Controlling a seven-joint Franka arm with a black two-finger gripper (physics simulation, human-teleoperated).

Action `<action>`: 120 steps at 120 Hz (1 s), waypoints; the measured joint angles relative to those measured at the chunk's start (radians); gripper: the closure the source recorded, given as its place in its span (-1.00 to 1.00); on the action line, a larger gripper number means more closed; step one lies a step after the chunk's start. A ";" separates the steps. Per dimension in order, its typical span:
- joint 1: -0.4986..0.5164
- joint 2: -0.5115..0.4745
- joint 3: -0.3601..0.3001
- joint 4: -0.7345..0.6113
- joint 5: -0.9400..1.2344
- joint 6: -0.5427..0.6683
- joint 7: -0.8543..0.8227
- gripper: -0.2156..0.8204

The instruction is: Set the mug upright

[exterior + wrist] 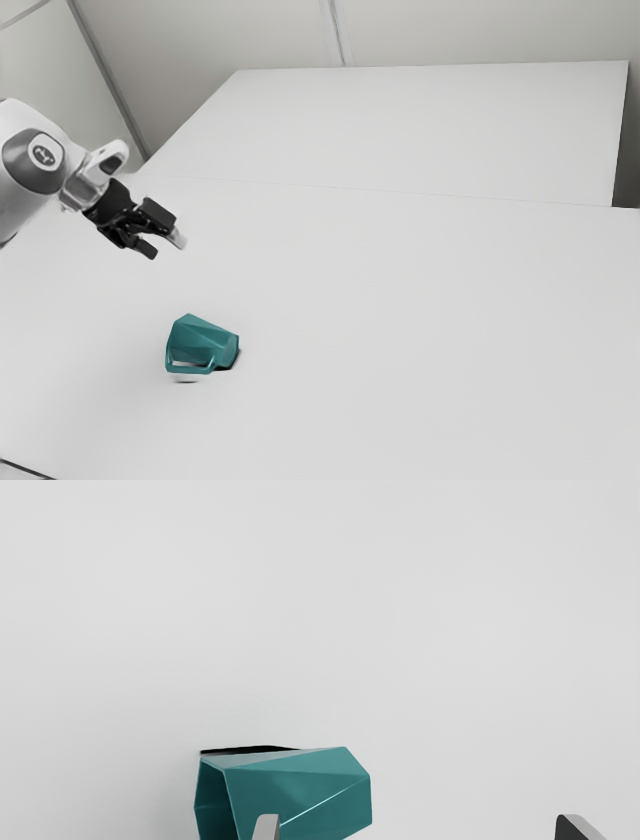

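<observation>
A teal faceted mug [203, 342] lies on its side on the white table, its handle toward the lower edge of the exterior view. My gripper [163, 247] hangs above the table, up and to the exterior view's left of the mug, apart from it. In the wrist view the mug [295, 790] shows its dark mouth at one end, and one fingertip overlaps its body from the camera's side. The gripper [417, 826] is open, its two fingers wide apart, with nothing held.
The white table [420, 330] extends widely around the mug. A pale raised surface or panel [430, 130] lies beyond a thin seam, with walls behind it. A dark line crosses the exterior view's lower left corner.
</observation>
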 joint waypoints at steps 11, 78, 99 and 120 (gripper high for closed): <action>0.023 0.004 0.007 -0.044 -0.056 0.033 0.091 -0.58; 0.074 0.083 0.084 -0.233 -0.436 0.104 0.605 -0.58; 0.075 0.124 0.088 -0.237 -0.479 0.105 0.714 -0.58; 0.075 0.165 0.088 -0.238 -0.513 0.107 0.798 -0.58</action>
